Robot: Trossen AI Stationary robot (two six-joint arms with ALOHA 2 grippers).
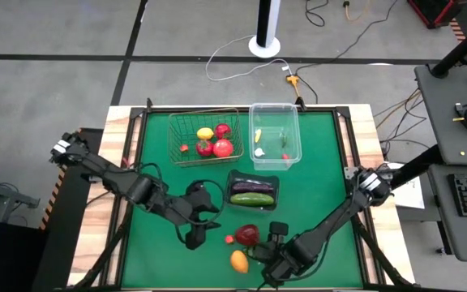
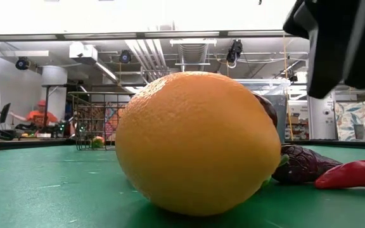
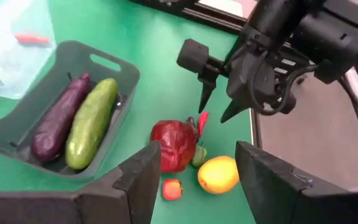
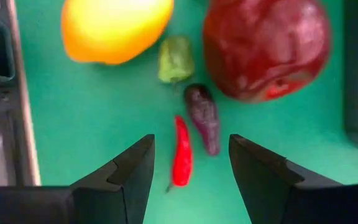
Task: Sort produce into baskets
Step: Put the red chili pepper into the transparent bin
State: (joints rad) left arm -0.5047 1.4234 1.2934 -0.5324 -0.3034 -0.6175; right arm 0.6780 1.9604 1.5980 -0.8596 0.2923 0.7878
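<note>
Loose produce lies near the table's near edge: an orange fruit (image 1: 239,261), a dark-red round one (image 1: 247,235), a small red piece (image 1: 229,239), plus a red chili (image 4: 181,152), a purple chili (image 4: 204,118) and a green chili (image 4: 175,59). My right gripper (image 4: 191,149) hangs open above the red and purple chilies, a finger to either side, touching neither. My left gripper (image 3: 197,152) is open to the left of the pile (image 1: 207,235), in the air. The dark tray (image 1: 254,177) holds an eggplant (image 3: 59,118) and a cucumber (image 3: 91,123).
The wire basket (image 1: 177,130) at the far left holds a yellow lemon (image 1: 205,134) and red round fruits (image 1: 223,148). The clear tub (image 1: 292,130) beside it holds a few tiny pieces. The two arms point toward each other over the pile. Bare green mat lies at the near left.
</note>
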